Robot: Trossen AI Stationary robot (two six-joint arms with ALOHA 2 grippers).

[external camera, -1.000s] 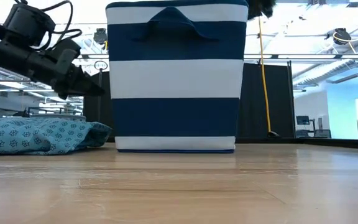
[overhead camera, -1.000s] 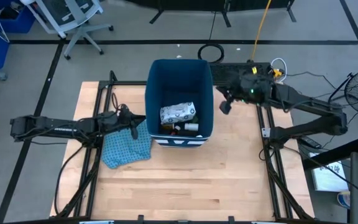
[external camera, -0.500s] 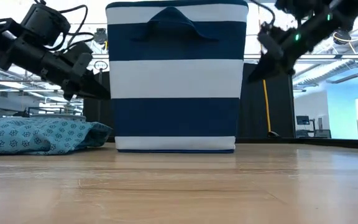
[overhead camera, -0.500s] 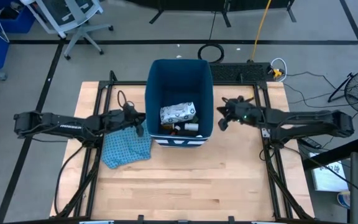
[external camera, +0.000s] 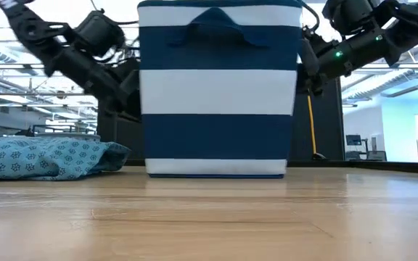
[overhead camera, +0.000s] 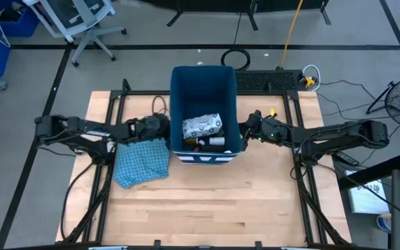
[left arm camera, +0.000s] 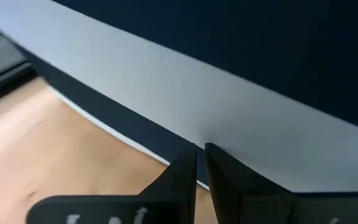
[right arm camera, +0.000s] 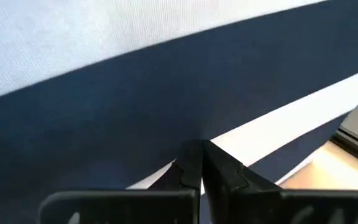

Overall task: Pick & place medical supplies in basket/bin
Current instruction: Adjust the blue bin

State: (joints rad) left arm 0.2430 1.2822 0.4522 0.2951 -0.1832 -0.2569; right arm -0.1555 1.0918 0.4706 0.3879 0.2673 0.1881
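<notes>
The tall dark-blue bin with white stripes stands on the table's middle. Inside it lie the white black-patterned packet and small items, among them a white box and something red. My left gripper is shut, its tips at the bin's left wall. My right gripper is shut too, at the bin's right wall. The other supplies are hidden. My left gripper meets the bin's left wall on a white stripe with its shut fingertips, slanting down from the table's left. The bin stands upright on the table. My right gripper has its shut fingertips against the bin's right wall, where a dark stripe meets a white one. It comes from the table's right.
The blue patterned cloth lies crumpled on the table left of the bin, below my left arm. Bare wood stretches across the near half of the table. Black frame rails run along both sides.
My left gripper has moved right until it met the bin's left wall. My right gripper has moved down to the bin's right wall. The bin has slid a little toward the table's right, still upright.
</notes>
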